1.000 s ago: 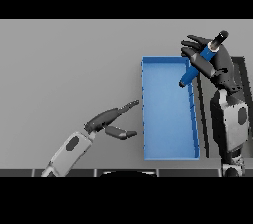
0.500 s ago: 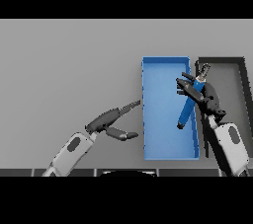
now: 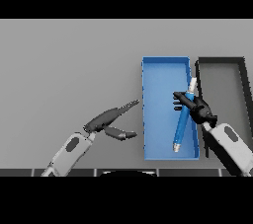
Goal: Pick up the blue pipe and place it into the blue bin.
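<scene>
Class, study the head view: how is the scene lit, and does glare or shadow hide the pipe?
Head view: flat, even light on the grey table, no glare; only soft shading inside the blue bin; the blue pipe shows plainly except where the right hand covers it; the left hand casts no clear shadow.

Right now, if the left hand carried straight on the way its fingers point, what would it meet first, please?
The left hand points up and right toward the blue bin; its near left wall would likely come first, though the hand's height over the table is unclear.
</scene>
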You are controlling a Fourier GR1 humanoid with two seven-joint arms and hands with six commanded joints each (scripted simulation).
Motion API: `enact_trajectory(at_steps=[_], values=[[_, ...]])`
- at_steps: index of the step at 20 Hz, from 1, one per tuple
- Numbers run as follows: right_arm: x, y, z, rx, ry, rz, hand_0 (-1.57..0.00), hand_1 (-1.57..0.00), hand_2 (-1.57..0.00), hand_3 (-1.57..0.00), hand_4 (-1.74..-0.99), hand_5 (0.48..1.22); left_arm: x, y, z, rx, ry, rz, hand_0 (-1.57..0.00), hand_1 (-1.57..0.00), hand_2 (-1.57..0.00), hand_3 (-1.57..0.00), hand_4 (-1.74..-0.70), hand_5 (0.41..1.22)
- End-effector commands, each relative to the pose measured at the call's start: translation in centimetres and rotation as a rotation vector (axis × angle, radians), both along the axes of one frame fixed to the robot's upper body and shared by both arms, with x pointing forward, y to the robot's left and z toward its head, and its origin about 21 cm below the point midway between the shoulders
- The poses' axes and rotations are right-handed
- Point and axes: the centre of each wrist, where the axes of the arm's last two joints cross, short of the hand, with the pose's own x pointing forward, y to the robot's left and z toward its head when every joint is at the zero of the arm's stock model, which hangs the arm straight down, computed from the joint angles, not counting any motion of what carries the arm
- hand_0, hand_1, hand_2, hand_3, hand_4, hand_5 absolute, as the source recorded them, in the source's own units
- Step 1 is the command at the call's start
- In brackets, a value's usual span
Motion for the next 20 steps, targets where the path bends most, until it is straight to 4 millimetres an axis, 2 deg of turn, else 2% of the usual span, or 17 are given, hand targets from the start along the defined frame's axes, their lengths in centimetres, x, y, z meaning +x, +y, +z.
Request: enact_trajectory(at_steps=[1,3,5,10,16,20], values=[[0.1,0.2,-0.2,-0.038,0.012,0.024,-0.34,-0.31,-0.29,-0.23,-1.208,1.028,-0.1,-0.1,0.1,-0.001,0.001,-0.004,0.00,0.00,0.00,0.00,-0.89,0.452],[0.2,0.2,-0.5,-0.141,0.018,0.075,-0.22,-0.19,-0.19,-0.15,-1.165,0.924,0.0,-0.4,0.0,0.000,0.004,-0.001,0.00,0.00,0.00,0.00,-0.89,0.453],[0.3,0.4,-0.8,-0.183,0.020,0.106,-0.14,-0.12,-0.12,-0.10,-1.131,0.857,0.2,-0.3,0.2,0.000,0.003,0.001,0.00,0.00,0.00,0.00,-0.90,0.450],[0.7,0.9,-1.7,-0.278,0.022,0.120,-0.04,-0.04,-0.04,-0.03,-1.124,0.717,-0.2,-0.4,-0.4,-0.011,0.017,-0.002,0.00,0.00,0.00,0.00,-0.91,0.458],[0.7,0.6,-1.5,-0.264,0.007,0.125,-0.01,-0.01,-0.01,-0.01,-1.132,0.675,0.4,-0.6,0.0,-0.018,0.020,0.000,0.00,0.00,0.00,0.00,-0.92,0.466],[0.2,0.4,-1.8,-0.248,0.004,0.141,-0.01,-0.01,-0.01,-0.01,-1.129,0.678,0.4,-1.6,-0.1,-0.010,0.022,0.003,0.00,0.00,0.00,0.00,-0.92,0.469]])
